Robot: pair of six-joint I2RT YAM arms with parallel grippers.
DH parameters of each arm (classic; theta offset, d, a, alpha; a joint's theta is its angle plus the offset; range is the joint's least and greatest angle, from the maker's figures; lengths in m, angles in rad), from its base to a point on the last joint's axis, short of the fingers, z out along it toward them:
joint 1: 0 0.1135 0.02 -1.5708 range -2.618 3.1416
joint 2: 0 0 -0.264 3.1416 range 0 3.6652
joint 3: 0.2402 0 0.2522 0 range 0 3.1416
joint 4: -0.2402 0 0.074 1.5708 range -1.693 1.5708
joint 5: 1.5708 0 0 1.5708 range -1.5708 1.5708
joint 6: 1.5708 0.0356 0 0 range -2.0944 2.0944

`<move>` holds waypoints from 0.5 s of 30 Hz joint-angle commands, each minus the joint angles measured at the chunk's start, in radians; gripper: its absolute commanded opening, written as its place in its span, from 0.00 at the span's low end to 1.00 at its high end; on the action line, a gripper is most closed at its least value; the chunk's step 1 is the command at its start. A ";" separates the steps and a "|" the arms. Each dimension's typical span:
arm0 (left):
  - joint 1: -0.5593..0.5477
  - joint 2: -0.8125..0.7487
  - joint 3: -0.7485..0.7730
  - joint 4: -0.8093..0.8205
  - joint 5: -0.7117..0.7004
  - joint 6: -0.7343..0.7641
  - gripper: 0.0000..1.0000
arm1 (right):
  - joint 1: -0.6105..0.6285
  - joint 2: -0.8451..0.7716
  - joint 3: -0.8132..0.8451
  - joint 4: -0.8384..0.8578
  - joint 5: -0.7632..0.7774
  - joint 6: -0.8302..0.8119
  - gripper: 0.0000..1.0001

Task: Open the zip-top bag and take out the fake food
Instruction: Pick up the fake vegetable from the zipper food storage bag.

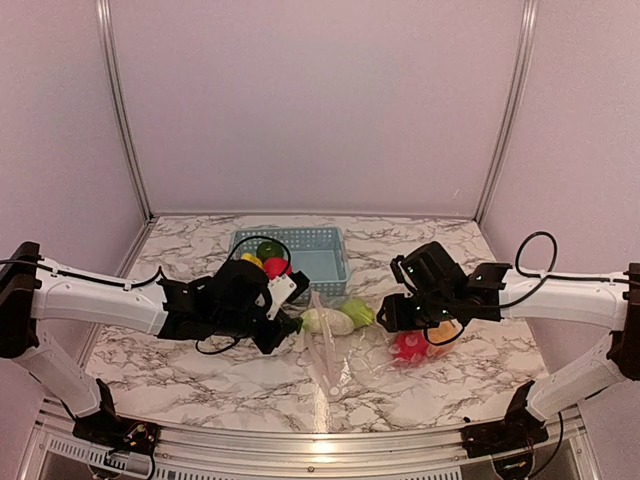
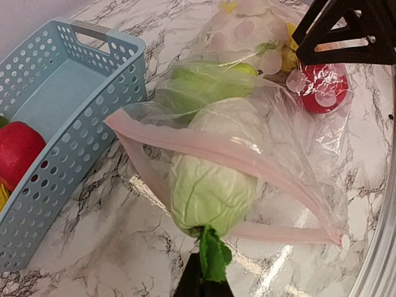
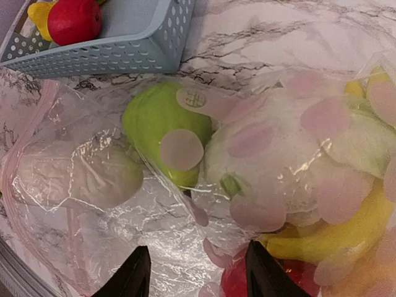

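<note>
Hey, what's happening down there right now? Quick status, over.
Left gripper shut on the stalk of the cabbage. Cabbage halfway out of open zip-top bag. Right gripper over bag, jaws apart. Other fake food inside; basket beside, not blocking.

Top external: high behind near edge, down onto whole table [image 1: 480, 372]. Wrists: close over zip-top bag [image 2: 284, 148] from opposite sides. Shared everywhere: bag, basket [image 1: 320, 250].
</note>
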 commanded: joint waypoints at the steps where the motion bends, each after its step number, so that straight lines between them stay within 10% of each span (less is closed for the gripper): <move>1: -0.004 -0.080 -0.016 -0.080 -0.092 -0.029 0.00 | -0.010 0.014 0.029 -0.001 0.007 -0.011 0.50; 15: -0.004 -0.294 -0.042 -0.307 -0.236 -0.101 0.00 | -0.011 0.040 0.054 0.002 0.000 -0.024 0.50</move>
